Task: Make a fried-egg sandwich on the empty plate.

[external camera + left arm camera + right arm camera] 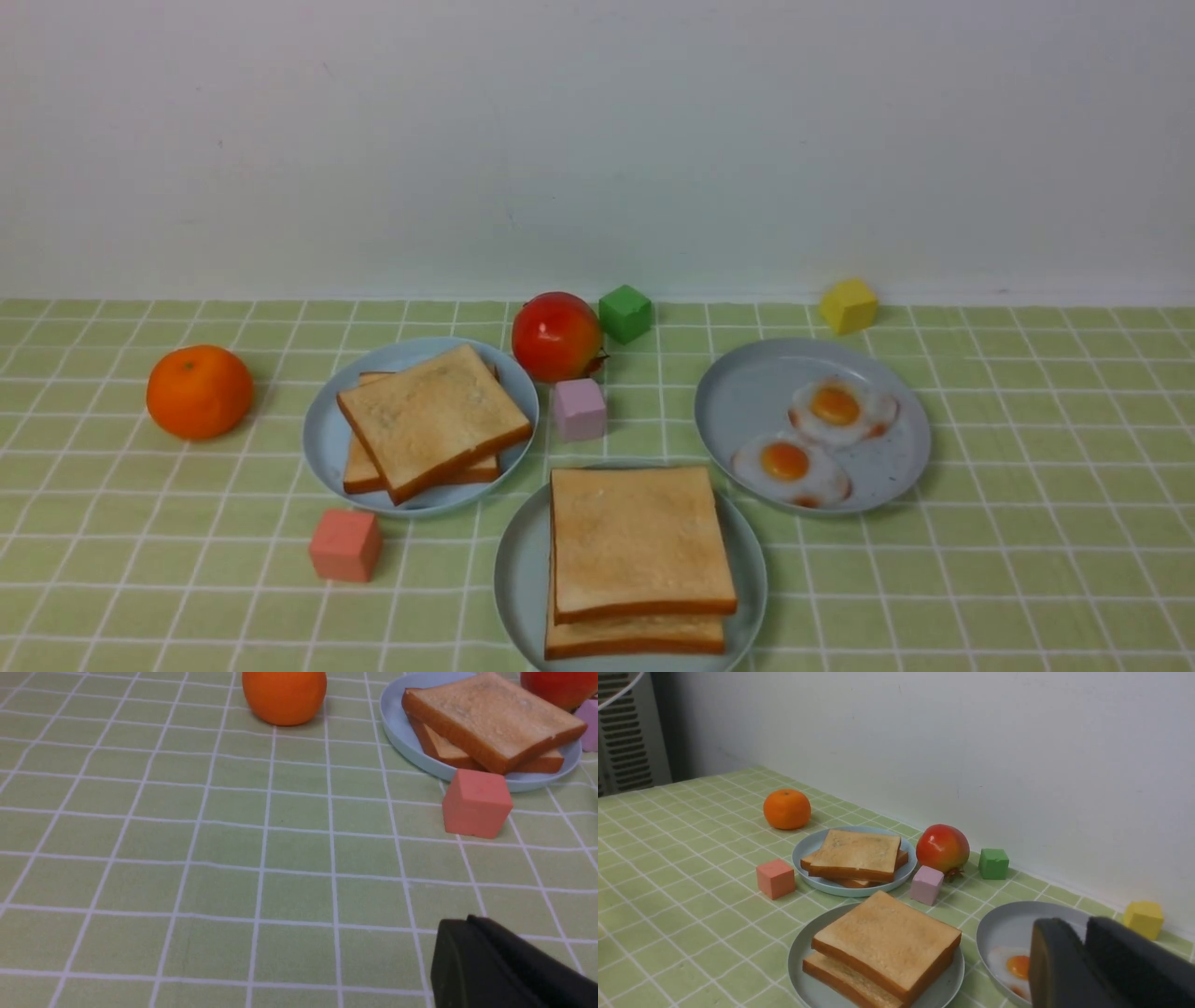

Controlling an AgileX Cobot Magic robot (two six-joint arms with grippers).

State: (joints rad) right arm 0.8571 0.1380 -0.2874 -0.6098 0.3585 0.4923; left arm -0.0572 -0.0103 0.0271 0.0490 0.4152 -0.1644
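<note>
While the sandwich point(642, 546) looks golden, left claw point(468, 921) is shut, right claw point(1078, 928) narrowly parted.

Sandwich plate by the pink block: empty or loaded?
Loaded: two toast slices sit stacked on the plate. Whether egg lies between them, cannot tell.

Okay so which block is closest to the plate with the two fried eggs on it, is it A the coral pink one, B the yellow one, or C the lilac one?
B: the yellow block sits just behind the rim of the egg plate, nearer than the others.
</note>
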